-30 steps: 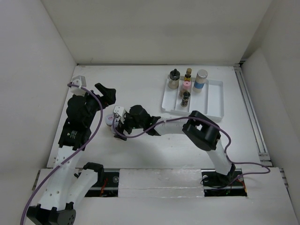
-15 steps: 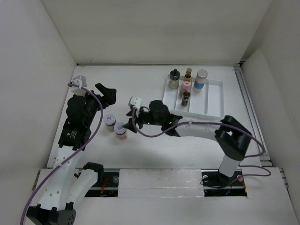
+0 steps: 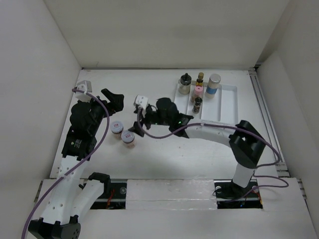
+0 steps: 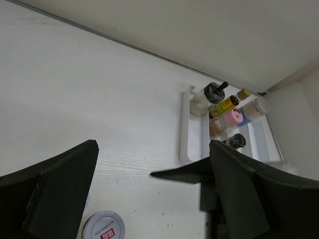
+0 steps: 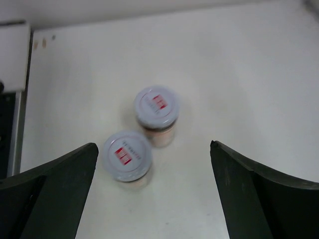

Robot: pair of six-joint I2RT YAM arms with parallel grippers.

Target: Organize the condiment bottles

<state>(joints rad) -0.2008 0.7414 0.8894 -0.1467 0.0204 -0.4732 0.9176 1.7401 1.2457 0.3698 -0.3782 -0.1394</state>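
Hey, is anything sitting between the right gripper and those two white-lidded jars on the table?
Nothing visible. The right gripper is open, and the two white-lidded jars stand on bare table just ahead of its fingers, with no object between.

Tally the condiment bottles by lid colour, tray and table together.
White lid with red mark: 2
Black lid: 2
Pink lid: 1
Silver lid: 1
Tan cap: 1
Total: 7
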